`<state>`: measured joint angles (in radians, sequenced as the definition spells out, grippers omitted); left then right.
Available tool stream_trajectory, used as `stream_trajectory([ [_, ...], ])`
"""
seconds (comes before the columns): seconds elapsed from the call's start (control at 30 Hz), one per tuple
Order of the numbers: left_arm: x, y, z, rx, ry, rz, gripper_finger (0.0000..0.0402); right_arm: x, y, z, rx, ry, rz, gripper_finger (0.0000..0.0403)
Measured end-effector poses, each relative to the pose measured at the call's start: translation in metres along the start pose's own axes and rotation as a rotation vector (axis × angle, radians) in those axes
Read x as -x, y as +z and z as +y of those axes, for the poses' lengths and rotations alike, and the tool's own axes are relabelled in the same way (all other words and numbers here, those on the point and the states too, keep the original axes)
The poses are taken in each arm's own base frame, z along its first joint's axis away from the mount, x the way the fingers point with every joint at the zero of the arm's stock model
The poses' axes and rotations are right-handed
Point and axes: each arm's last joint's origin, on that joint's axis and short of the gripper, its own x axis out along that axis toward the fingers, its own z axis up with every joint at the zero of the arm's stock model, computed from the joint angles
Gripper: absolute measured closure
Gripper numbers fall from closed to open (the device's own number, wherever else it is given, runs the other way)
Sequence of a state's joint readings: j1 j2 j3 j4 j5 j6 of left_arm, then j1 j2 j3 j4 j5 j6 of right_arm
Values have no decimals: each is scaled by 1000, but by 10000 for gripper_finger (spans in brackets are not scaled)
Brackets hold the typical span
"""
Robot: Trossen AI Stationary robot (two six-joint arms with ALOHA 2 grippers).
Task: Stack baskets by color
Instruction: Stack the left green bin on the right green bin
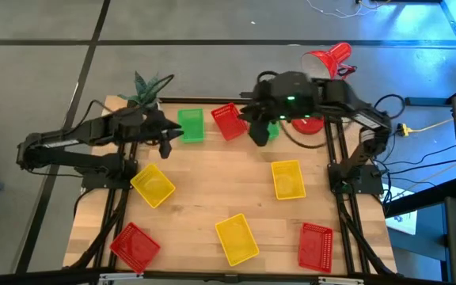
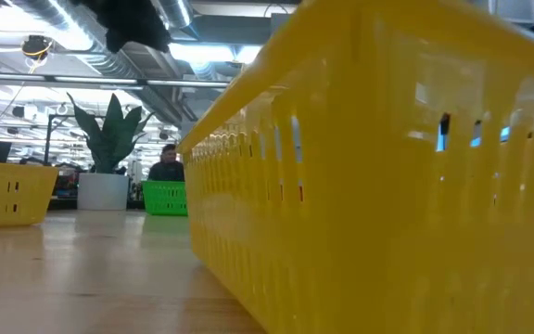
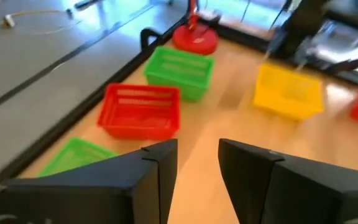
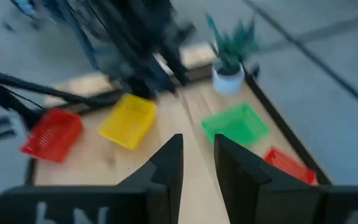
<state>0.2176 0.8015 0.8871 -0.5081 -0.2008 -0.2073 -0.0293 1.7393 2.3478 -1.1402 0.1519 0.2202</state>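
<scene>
Surface: light wood, carrying baskets seen from above.

Green baskets: one is placed at the far edge, just beside the left gripper; a second is largely hidden under the right gripper. A third cannot be made out.

Red baskets: one is set tilted at the far edge between the two green ones; one is found at the near left corner; one at the near right.

Yellow baskets: one lies left of centre, one right of centre, one near the front edge.

Left gripper: held above the far left of the surface, fingers parted, nothing grasped.

Right gripper: held above the far centre; fingers a little apart, nothing seen between them.

Also recorded: a potted plant and a red lamp at the far edge.
</scene>
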Motion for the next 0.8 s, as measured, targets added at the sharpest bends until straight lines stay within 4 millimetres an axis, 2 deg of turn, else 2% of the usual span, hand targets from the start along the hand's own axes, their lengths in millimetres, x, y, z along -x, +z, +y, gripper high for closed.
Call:
stream_trajectory([
  [0.17,-27,17,7,-33,104,177,292,39,3,17,83,40,-120,313],
  [0.27,-52,17,12,-66,131,299,292,58,2,24,111,15,-163,313],
  [0.37,-79,10,15,-184,64,394,292,73,0,28,129,15,-193,313],
  [0.57,-118,-13,16,-430,-79,576,292,90,-2,31,156,48,-220,313],
  [0.8,-153,-36,20,-549,-132,709,292,97,-5,33,192,63,-218,313],
])
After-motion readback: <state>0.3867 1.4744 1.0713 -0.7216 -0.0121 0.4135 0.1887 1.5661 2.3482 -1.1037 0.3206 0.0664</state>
